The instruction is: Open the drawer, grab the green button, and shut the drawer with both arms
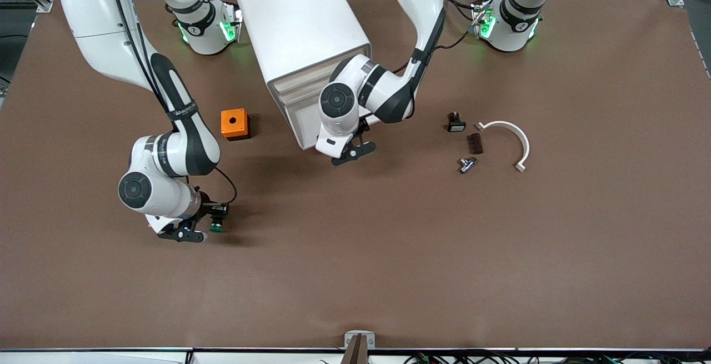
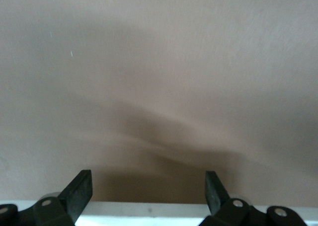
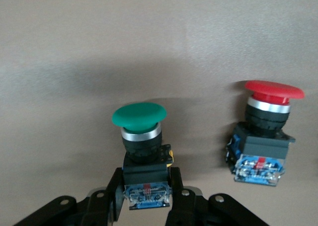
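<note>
Our right hand (image 3: 147, 198) grips the green button (image 3: 140, 117); we should lower it gently, while our released left hand (image 1: 353, 153) shuts the drawer (image 1: 304, 113).

Glossy green plastic cap on the button (image 3: 138, 114), shiny metal collar beneath; matt brown table (image 1: 389, 242); smooth white cabinet (image 1: 300, 25).

An orange box (image 1: 234, 123) with a round hole on top sits on a brown table (image 1: 389, 253). Toward the left arm's end lie a white curved bracket (image 1: 514, 140), a small dark block (image 1: 475, 143), a black switch (image 1: 456, 123) and a metal fitting (image 1: 467, 164). A red-capped push button (image 3: 262, 134) lies on its side.
</note>
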Tool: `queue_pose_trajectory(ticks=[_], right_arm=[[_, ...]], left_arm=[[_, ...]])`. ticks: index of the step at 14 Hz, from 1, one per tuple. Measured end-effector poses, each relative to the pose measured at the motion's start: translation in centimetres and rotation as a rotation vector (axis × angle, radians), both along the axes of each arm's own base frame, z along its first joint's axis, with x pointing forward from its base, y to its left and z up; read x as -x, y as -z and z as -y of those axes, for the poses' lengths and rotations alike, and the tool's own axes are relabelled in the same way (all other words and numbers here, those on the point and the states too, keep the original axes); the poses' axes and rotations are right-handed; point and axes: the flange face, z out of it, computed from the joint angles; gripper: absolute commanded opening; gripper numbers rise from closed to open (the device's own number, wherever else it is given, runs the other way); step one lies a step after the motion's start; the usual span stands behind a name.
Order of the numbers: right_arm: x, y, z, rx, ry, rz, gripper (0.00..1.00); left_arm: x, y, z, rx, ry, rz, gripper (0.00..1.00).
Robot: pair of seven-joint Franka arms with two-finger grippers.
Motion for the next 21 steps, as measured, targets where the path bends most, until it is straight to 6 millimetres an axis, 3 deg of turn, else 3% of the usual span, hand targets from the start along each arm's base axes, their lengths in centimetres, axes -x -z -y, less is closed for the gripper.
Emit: queue_pose_trajectory(ticks=[1, 2, 3, 8, 11, 16, 21], right_arm=[[0.0, 0.5, 0.4, 0.001, 0.007, -0.003, 0.61], [-0.1, 0.5, 0.5, -0.002, 0.01, 0.0, 0.92], [-0.3, 0.4, 0.6, -0.002, 0.011, 0.002, 1.0], [-1.4, -0.8, 1.0, -0.005, 0.016, 0.035, 1.0], [-2.3, -3.6, 1.8, -0.009, -0.006, 0.075, 1.0], [-2.3, -13.4, 5.8, -0.004, -0.029, 0.13, 1.0], [0.9, -23.6, 6.0, 0.034, -0.07, 0.149, 1.0]], left_arm=[[0.7, 0.3, 0.4, 0.0, -0.006, -0.013, 1.0], [1.5, 0.5, 0.9, 0.0, -0.013, -0.026, 1.0], [2.3, 0.8, 1.4, 0.002, -0.025, -0.041, 1.0], [4.0, 1.3, 2.3, 0.044, -0.098, -0.124, 1.0], [5.3, 2.3, 2.3, 0.068, -0.142, -0.196, 1.0], [6.1, 3.3, 2.1, 0.098, -0.199, -0.269, 1.0], [6.1, 3.3, 2.1, 0.099, -0.202, -0.272, 1.0]])
